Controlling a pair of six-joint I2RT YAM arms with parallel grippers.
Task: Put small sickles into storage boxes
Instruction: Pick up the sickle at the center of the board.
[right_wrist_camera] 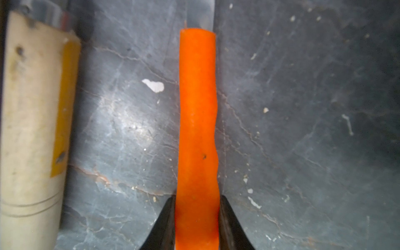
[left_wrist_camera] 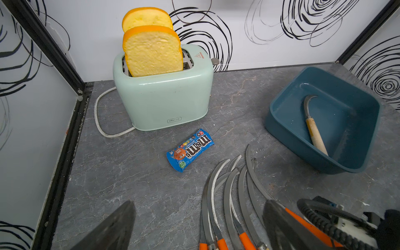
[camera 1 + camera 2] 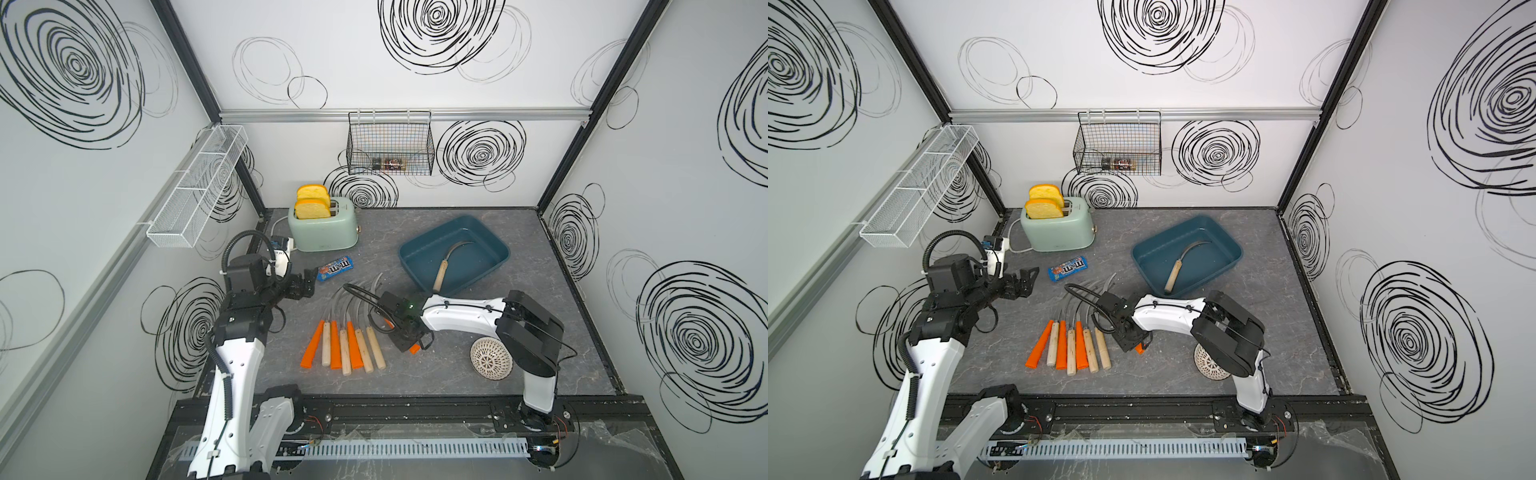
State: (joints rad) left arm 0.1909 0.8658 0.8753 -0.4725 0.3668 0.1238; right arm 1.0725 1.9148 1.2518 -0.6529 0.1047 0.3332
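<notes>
Clamping orange-handled sickle (image 1: 198,108) by handle, right pincer (image 1: 197,198) together round it; left pincer (image 2: 199,202) apart.

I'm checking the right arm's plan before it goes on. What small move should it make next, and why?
Probably a short straight lift. The right gripper is shut on an orange sickle handle low by the table, with a wooden handle close beside it. Rising first should clear that neighbour before the carry to the blue tray, where one sickle already lies.
</notes>
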